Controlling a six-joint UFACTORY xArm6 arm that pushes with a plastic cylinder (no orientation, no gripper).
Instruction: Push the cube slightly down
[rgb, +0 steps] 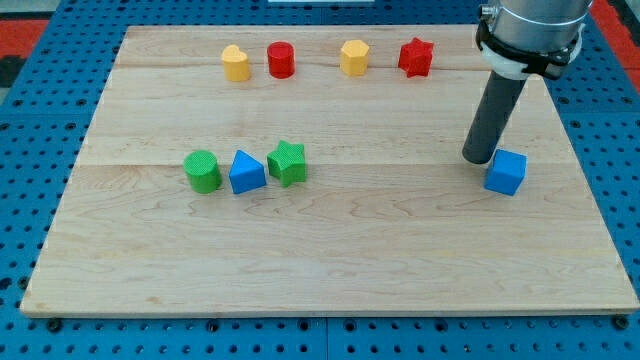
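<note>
Wooden worktop (330, 260) carries a blue cube (506, 172); my tip (479, 159) stands just beside its upper left corner, no hand is visible.

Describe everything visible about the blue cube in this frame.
The blue cube is a small, solid-looking block of matte blue, plastic by its look, with three faces showing. It sits flat on the wooden board at the view's right, turned a little so one corner faces the view's bottom. It stands alone, far from the other blocks. My tip rests just to its upper left, at or very near its edge; contact cannot be confirmed.
</note>
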